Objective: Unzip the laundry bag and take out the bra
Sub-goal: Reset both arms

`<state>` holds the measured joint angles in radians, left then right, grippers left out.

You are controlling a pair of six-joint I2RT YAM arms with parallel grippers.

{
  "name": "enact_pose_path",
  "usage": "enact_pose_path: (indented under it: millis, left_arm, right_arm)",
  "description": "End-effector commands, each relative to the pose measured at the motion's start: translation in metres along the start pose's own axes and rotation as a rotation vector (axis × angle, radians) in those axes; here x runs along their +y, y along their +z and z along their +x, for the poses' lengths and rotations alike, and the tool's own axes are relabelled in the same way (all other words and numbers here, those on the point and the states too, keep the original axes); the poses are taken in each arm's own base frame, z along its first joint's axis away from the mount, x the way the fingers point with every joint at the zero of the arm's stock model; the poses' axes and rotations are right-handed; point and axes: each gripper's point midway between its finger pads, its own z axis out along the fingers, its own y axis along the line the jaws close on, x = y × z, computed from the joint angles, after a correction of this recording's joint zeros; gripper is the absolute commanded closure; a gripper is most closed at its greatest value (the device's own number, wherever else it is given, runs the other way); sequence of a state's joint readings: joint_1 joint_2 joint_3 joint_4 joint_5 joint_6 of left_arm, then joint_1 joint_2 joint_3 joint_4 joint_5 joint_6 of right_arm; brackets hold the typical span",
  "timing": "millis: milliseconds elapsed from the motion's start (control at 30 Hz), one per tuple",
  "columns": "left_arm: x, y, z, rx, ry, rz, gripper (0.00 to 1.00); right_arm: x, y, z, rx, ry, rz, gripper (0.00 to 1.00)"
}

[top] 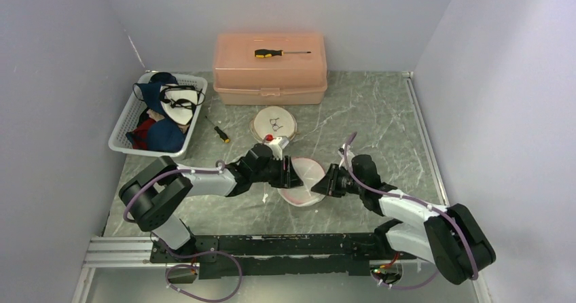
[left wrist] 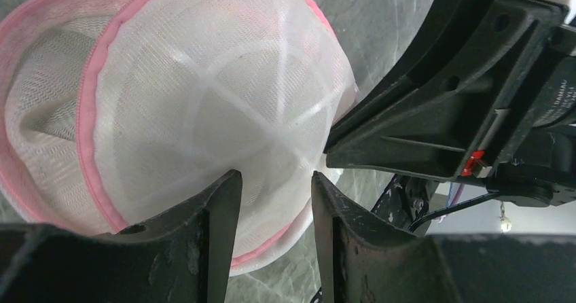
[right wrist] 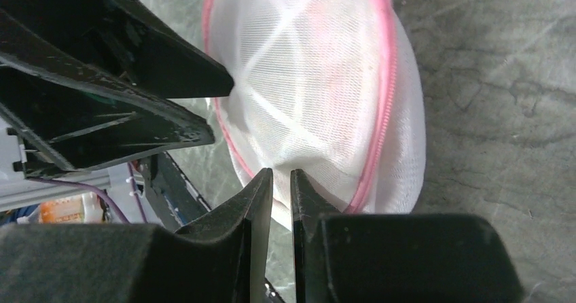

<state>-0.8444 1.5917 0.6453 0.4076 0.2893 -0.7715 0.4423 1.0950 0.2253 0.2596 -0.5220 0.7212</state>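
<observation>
Okay, right gripper [right wrist: 280,172] nearly shut and empty over bag [right wrist: 319,79] rim, left gripper [left wrist: 275,177] half apart around it, grip unclear; brace left, pull slowly along pink trim [right wrist: 387,79].

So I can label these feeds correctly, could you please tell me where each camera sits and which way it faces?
Top external: above and behind the bases, facing down over the table; left arm and right arm meet at the laundry bag.
Left wrist: on that arm, facing along its own fingers at the bag; right gripper shows at right.
Right wrist: likewise, past its own fingers at the bag; left gripper upper left.
Shared: both wrist views see the bag.
</observation>
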Motion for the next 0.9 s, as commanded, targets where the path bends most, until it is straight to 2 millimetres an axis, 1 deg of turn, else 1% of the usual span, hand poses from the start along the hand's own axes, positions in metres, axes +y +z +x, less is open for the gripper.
enact_pose_path:
  millis: [0, 100, 167, 233, 267, 300, 367, 433, 467, 500, 567, 600, 633, 667, 733, 800, 867]
  left_arm:
    - [-0.008, -0.005, -0.005, -0.037, 0.023, 0.019, 0.52]
    - [-0.009, -0.007, -0.006, -0.044, 0.026, 0.012, 0.52]
    - [-0.01, -0.012, -0.01, -0.066, 0.035, 0.0, 0.52]
    - [-0.014, -0.02, -0.018, -0.09, 0.054, -0.011, 0.52]
    - [-0.017, -0.025, -0.023, -0.102, 0.066, -0.019, 0.51]
    - [-0.02, -0.032, -0.026, -0.108, 0.079, -0.03, 0.51]
    - [-0.029, -0.047, -0.04, -0.144, 0.114, -0.052, 0.5]
    - [-0.036, -0.069, -0.059, -0.203, 0.149, -0.094, 0.47]
    - [-0.037, -0.079, -0.065, -0.222, 0.159, -0.124, 0.45]
    - [-0.038, -0.089, -0.071, -0.238, 0.169, -0.149, 0.37]
    - [-0.029, -0.112, -0.085, -0.293, 0.176, -0.256, 0.29]
    - [-0.026, -0.124, -0.092, -0.321, 0.177, -0.306, 0.17]
    - [-0.021, -0.136, -0.096, -0.343, 0.173, -0.361, 0.08]
    - [-0.019, -0.15, -0.105, -0.38, 0.167, -0.409, 0.06]
    - [-0.01, -0.178, -0.116, -0.445, 0.158, -0.515, 0.06]
    - [0.0, -0.204, -0.118, -0.484, 0.145, -0.606, 0.06]
    - [0.004, -0.228, -0.123, -0.537, 0.133, -0.664, 0.06]
  right_arm:
    - [-0.011, 0.005, 0.003, -0.01, -0.045, 0.009, 0.8]
    - [-0.008, 0.003, 0.002, -0.023, -0.041, -0.002, 0.78]
    - [0.001, -0.002, -0.006, -0.052, -0.056, -0.013, 0.72]
    - [0.018, -0.013, -0.022, -0.105, -0.103, -0.03, 0.59]
    - [0.027, -0.02, -0.033, -0.143, -0.13, -0.027, 0.53]
    - [0.036, -0.028, -0.044, -0.18, -0.159, -0.02, 0.47]
    - [0.054, -0.049, -0.066, -0.264, -0.216, 0.002, 0.37]
    - [0.069, -0.072, -0.088, -0.357, -0.26, 0.043, 0.32]
    - [0.072, -0.084, -0.099, -0.404, -0.268, 0.078, 0.3]
    - [0.074, -0.095, -0.11, -0.461, -0.266, 0.116, 0.29]
    - [0.072, -0.116, -0.129, -0.559, -0.224, 0.207, 0.28]
    - [0.069, -0.126, -0.137, -0.605, -0.191, 0.251, 0.28]
    - [0.066, -0.136, -0.144, -0.657, -0.144, 0.297, 0.27]
    - [0.061, -0.146, -0.15, -0.706, -0.099, 0.34, 0.27]
    - [0.055, -0.168, -0.161, -0.806, -0.022, 0.407, 0.27]
    - [0.049, -0.191, -0.169, -0.899, 0.024, 0.48, 0.27]
    - [0.047, -0.204, -0.173, -0.941, 0.049, 0.527, 0.26]
